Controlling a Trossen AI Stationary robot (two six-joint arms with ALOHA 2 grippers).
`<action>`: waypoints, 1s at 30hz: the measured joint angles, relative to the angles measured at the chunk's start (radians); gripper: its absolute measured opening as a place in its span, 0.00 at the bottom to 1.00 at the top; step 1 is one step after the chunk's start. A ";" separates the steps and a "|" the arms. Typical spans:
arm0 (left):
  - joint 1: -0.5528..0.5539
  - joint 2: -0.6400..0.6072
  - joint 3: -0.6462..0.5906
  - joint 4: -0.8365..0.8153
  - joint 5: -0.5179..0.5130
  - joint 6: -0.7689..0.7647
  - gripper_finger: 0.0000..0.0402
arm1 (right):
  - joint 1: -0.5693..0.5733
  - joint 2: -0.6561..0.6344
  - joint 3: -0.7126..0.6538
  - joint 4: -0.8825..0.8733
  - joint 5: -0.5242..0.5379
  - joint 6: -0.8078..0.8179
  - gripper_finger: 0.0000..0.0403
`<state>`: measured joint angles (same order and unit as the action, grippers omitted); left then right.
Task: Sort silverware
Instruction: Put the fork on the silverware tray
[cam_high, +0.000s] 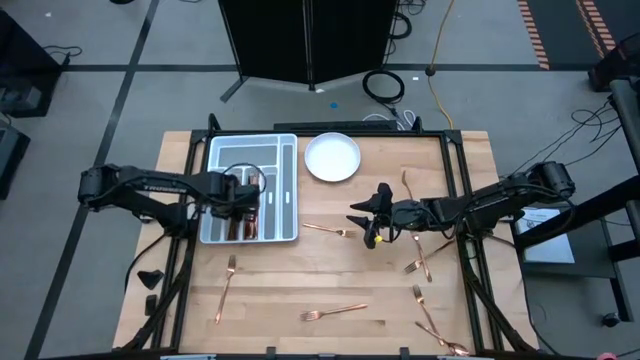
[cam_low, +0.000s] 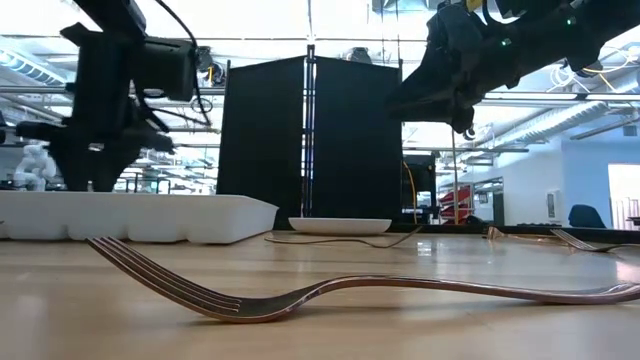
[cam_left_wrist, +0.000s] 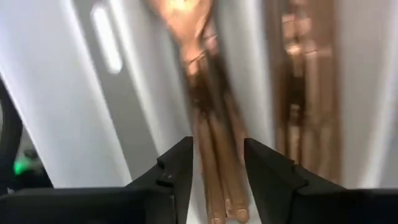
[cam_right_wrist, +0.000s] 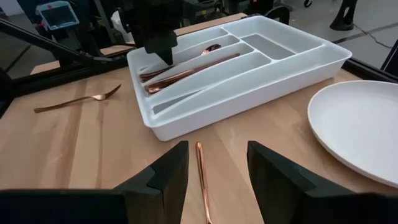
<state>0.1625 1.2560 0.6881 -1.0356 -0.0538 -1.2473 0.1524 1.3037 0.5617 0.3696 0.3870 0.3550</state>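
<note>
The silverware is copper-coloured. Several pieces (cam_high: 247, 222) lie in the grey tray (cam_high: 250, 138) at the table's left; others are scattered over the wood. My left gripper (cam_high: 243, 197) points down into the tray, open. Its fingers (cam_left_wrist: 177, 171) stand on either side of the handle ends of the pieces (cam_left_wrist: 214, 143) lying in one compartment. My right gripper (cam_high: 372, 225) hovers open near the table's middle, above the table. The handle of a loose piece (cam_right_wrist: 200, 180) lies on the wood below its fingers. That view also shows my left gripper (cam_right_wrist: 163, 53) over the tray (cam_right_wrist: 298, 62).
A white plate (cam_high: 332, 157) sits behind the table's middle, right of the tray. Loose forks lie at the near left (cam_high: 225, 290), near middle (cam_high: 333, 312), beside the tray (cam_high: 325, 229) and on the right (cam_high: 418, 262). One fork (cam_low: 350, 290) lies right before the low camera.
</note>
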 joint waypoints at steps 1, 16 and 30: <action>0.006 0.000 0.014 -0.001 -0.004 0.035 0.36 | 0.000 0.000 0.000 0.001 0.000 0.000 0.39; -0.224 0.000 0.212 0.299 0.130 0.372 0.40 | 0.011 0.000 0.000 0.003 0.000 0.053 0.39; -0.593 0.005 0.180 0.302 0.152 0.018 0.40 | 0.027 0.000 0.000 0.002 0.000 0.054 0.39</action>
<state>-0.4308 1.2607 0.8677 -0.7337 0.0979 -1.2289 0.1795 1.3037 0.5617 0.3714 0.3870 0.4085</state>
